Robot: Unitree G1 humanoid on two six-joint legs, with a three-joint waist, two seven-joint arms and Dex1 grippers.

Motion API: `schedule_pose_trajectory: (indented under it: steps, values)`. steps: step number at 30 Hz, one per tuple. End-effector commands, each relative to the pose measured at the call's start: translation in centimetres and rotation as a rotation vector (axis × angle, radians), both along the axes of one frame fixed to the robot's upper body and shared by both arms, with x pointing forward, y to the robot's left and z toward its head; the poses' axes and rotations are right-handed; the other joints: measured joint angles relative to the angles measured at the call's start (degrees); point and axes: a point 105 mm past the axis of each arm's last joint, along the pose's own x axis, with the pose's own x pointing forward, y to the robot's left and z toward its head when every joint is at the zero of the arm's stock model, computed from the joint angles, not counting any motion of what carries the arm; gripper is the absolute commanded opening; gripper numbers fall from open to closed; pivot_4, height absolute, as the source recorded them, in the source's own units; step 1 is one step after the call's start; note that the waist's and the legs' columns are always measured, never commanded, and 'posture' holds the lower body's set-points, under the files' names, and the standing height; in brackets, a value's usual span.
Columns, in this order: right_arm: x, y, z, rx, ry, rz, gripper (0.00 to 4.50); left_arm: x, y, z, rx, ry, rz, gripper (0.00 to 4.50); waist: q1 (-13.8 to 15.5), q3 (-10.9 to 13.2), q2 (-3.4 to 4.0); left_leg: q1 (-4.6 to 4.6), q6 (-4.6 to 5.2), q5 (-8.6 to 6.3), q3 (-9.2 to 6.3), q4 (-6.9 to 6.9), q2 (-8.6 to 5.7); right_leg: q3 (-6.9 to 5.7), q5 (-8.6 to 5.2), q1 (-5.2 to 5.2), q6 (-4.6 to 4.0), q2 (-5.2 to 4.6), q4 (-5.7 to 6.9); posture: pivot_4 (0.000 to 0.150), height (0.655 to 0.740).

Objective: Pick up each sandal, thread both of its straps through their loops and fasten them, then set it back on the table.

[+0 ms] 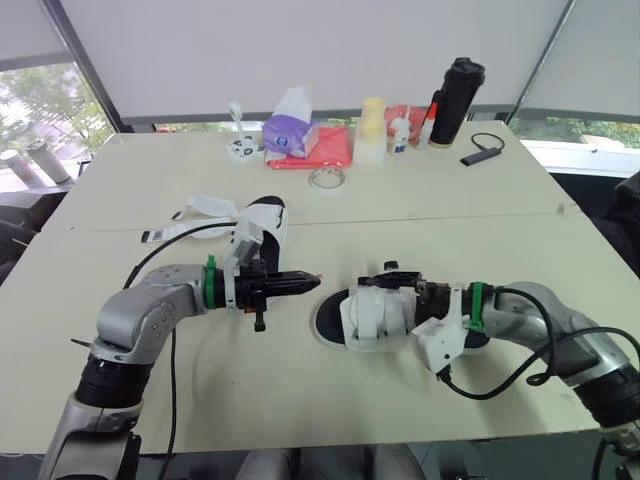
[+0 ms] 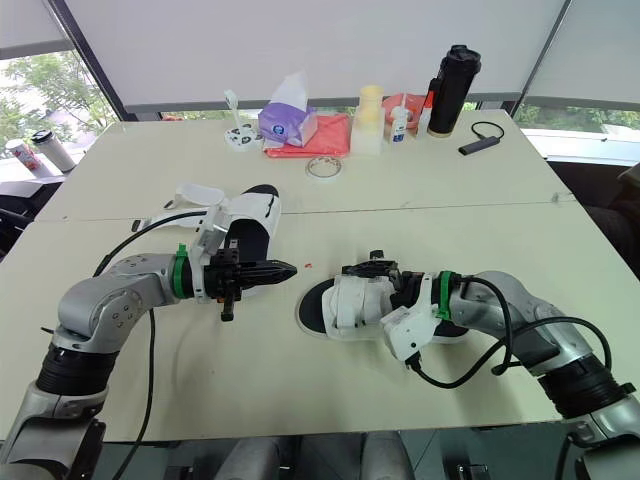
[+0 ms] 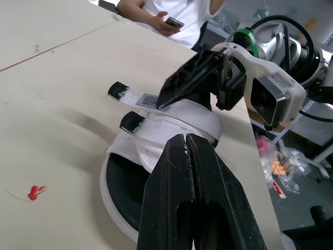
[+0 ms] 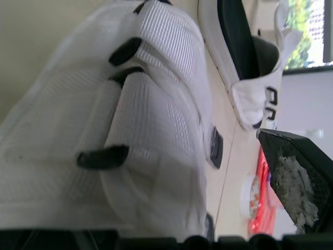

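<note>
My right hand rests on the near sandal on the counter; its grip I cannot tell. Just beside that sandal, my left hand is closed and empty. Beyond it lies the second sandal. The straps look light and floppy, so I'd pinch their tips.

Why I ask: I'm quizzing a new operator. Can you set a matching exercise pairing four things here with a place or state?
1 left gripper
2 far sandal
3 black bottle
4 tape roll

a upright at the table's far edge
b shut, pointing at the near sandal
c flat, near the purple tissue pack
d strap spread loose

Pairs: 1-b, 2-d, 3-a, 4-c
</note>
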Motion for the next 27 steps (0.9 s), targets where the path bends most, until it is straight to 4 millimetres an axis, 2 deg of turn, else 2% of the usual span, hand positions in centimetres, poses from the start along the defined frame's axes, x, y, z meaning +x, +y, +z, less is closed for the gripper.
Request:
schedule_pose_trajectory:
  steps: [1, 2, 9, 12, 15, 20, 24, 27]
  values:
    - [-0.2, 1.0, 0.0, -0.002, -0.029, 0.065, 3.92, 0.2, 0.0, 0.8, -0.011, -0.049, 0.019, 0.0, -0.04, 0.0, 0.0, 0.01, 0.0, 0.0, 0.0, 0.0, 0.0, 0.0, 0.0, 0.0, 0.0, 0.0, 0.01, 0.15, 0.7296]
    - [0.0, 1.0, 0.0, -0.008, -0.037, 0.068, 3.62, 0.2, 0.1, 0.8, -0.008, -0.054, 0.026, 0.0, -0.06, 0.0, 0.0, 0.01, 0.0, 0.0, 0.0, 0.0, 0.0, 0.0, 0.0, 0.0, 0.0, 0.02, 0.02, 0.15, 0.7296]
    - [0.7, 0.5, 0.3, -0.022, -0.076, 0.059, 0.15, 0.6, 0.1, 0.8, -0.018, -0.063, 0.057, 0.0, 0.01, 0.01, 0.02, 0.02, -0.02, 0.02, 0.01, 0.0, -0.02, 0.06, 0.0, -0.01, 0.0, 0.02, 0.05, 0.15, 0.7296]
    - [1.2, 0.2, 0.9, -0.002, -0.107, 0.018, 0.07, 0.6, 0.0, 0.7, -0.016, -0.069, 0.063, 0.0, 0.04, 0.01, 0.02, 0.03, -0.04, 0.03, 0.01, 0.0, -0.03, 0.06, 0.0, 0.01, -0.01, 0.03, 0.06, 0.15, 0.7296]
    - [2.3, -0.1, 2.3, 0.053, -0.145, -0.062, 0.07, 0.7, 0.0, 0.8, -0.023, -0.073, 0.073, 0.0, 0.01, 0.01, 0.02, 0.03, -0.05, 0.05, 0.0, 0.0, -0.03, 0.08, 0.01, 0.0, -0.02, 0.03, 0.06, 0.15, 0.7296]
    - [6.8, -1.5, 5.7, 0.191, -0.203, -0.345, 0.07, 1.0, -0.2, 0.9, -0.043, -0.089, 0.1, 0.0, -0.27, 0.02, 0.02, 0.03, -0.1, 0.09, 0.01, 0.0, -0.03, 0.11, 0.04, -0.04, -0.07, 0.05, 0.1, 0.15, 0.7296]
    - [8.8, -2.3, 6.6, 0.233, -0.212, -0.471, 0.07, 1.1, -0.5, 0.9, -0.05, -0.094, 0.106, 0.0, -0.05, 0.03, 0.04, 0.04, -0.17, 0.14, 0.02, -0.01, -0.03, 0.09, 0.1, -0.05, -0.14, 0.14, 0.1, 0.15, 0.7296]
    - [13.3, -4.7, 8.0, 0.259, -0.296, -0.721, 0.07, 1.4, -0.7, 1.0, -0.072, -0.107, 0.131, 0.0, -0.1, 0.07, 0.08, 0.03, -0.18, 0.14, 0.06, -0.01, -0.06, 0.09, 0.1, -0.03, -0.15, 0.15, 0.1, 0.15, 0.7296]
